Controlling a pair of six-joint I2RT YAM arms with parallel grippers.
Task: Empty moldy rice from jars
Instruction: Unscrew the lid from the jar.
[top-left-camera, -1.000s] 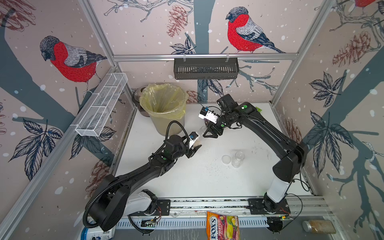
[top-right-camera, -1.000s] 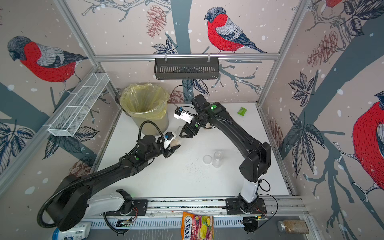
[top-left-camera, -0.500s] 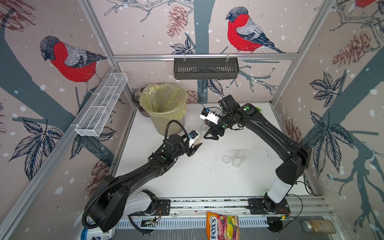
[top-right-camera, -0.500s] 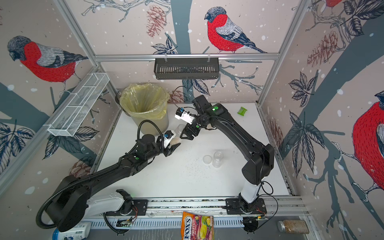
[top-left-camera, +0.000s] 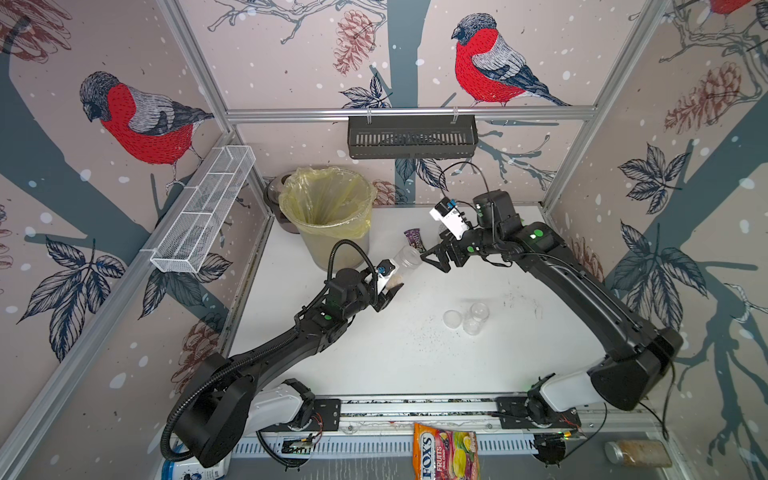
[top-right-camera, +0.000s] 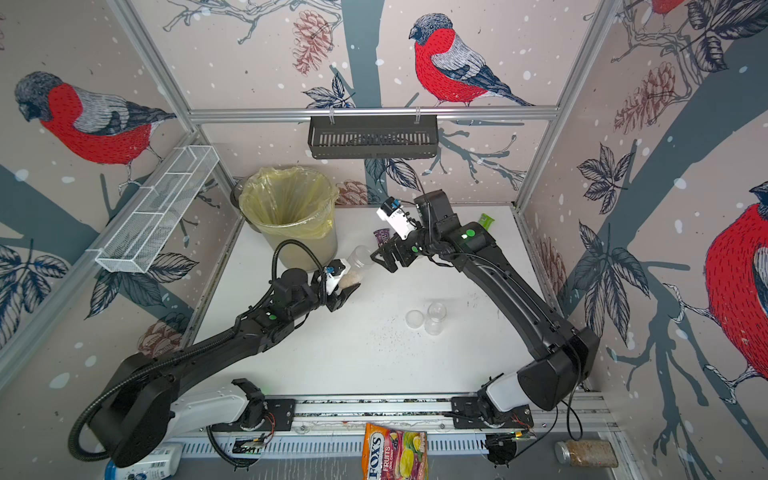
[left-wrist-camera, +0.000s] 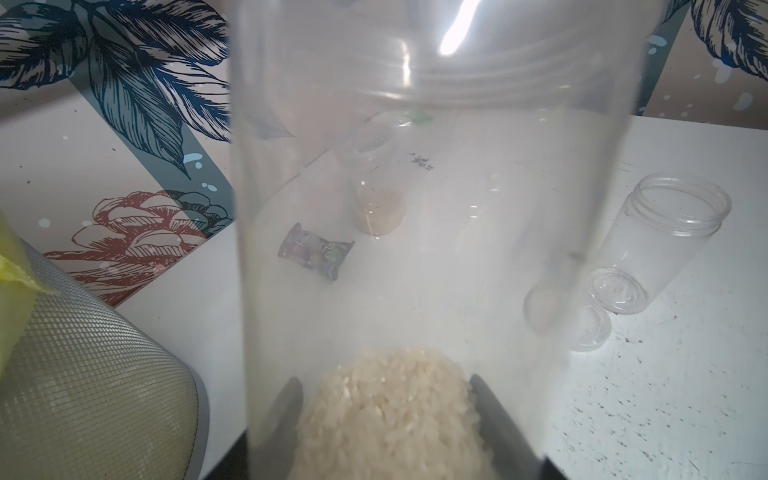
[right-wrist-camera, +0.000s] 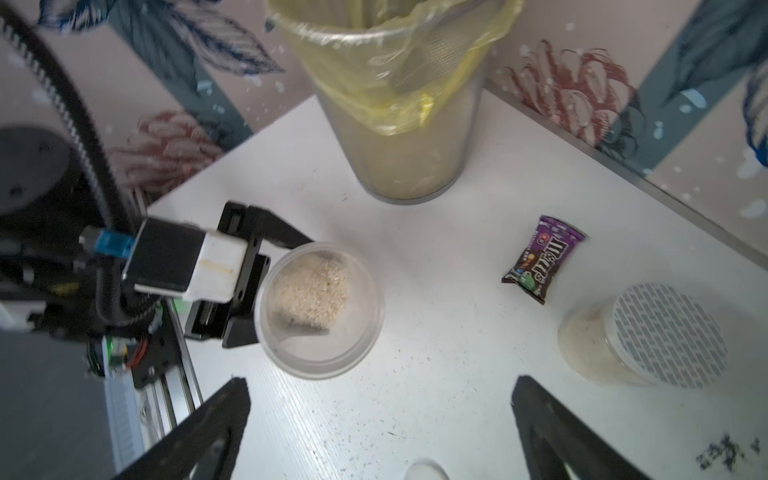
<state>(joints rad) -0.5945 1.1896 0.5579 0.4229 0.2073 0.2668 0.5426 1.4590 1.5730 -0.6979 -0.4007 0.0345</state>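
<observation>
The left arm stretches low across the tabletop (top-left-camera: 415, 361), its gripper (top-left-camera: 392, 291) clamped on the base of a slim jar (top-left-camera: 406, 258). The jar is tilted and lifted, with rice (right-wrist-camera: 313, 293) settled at its lower end. The right arm bends inward, its gripper (top-left-camera: 435, 262) spread wide and empty, just beside the jar's mouth.

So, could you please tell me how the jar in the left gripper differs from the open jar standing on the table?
The held jar has pale rice in its bottom; the table jar is empty. The held jar is clamped, tilted, by the fingers of the left gripper; the table jar stands free on the table beside a loose lid. Both are slim, clear cylinders.
</observation>
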